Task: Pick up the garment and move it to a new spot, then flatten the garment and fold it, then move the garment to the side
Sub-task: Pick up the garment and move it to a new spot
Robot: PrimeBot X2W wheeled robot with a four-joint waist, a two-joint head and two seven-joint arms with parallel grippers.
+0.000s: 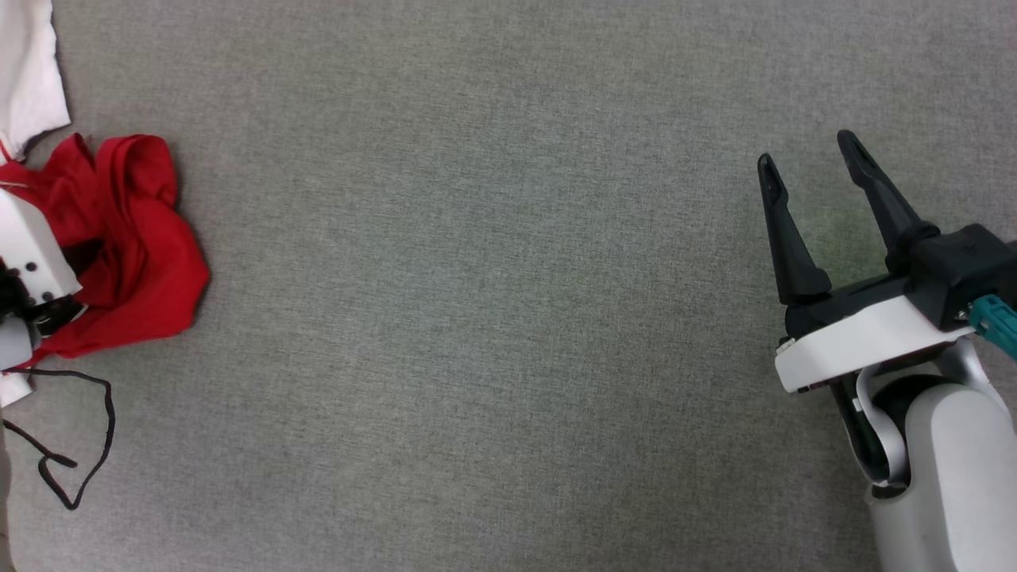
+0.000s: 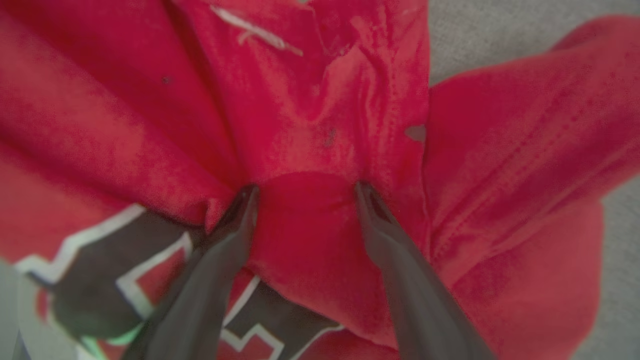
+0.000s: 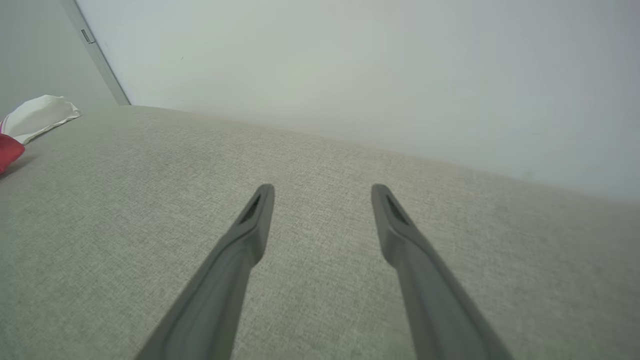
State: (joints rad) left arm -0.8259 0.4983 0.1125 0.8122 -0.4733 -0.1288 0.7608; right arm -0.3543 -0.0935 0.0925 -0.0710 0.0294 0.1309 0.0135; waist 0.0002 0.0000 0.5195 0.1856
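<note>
Left wrist view: left gripper [image 2: 306, 189], spread wide, straddles a fold of the garment [image 2: 300, 100], so pick-up apparently needs closing next; right gripper [image 1: 806, 149] spread, empty.

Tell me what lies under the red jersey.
The grey fabric surface shows around the crumpled jersey, so it likely rests on that. The open left gripper presses into its folds; anything beneath is covered.

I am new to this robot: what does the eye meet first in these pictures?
The crumpled red garment at the far left of the head view stands out against the grey surface. The left gripper is pushed into its folds with jaws apart, red fabric bulging between them. The right gripper, also open, hovers over bare surface at the right.
</note>
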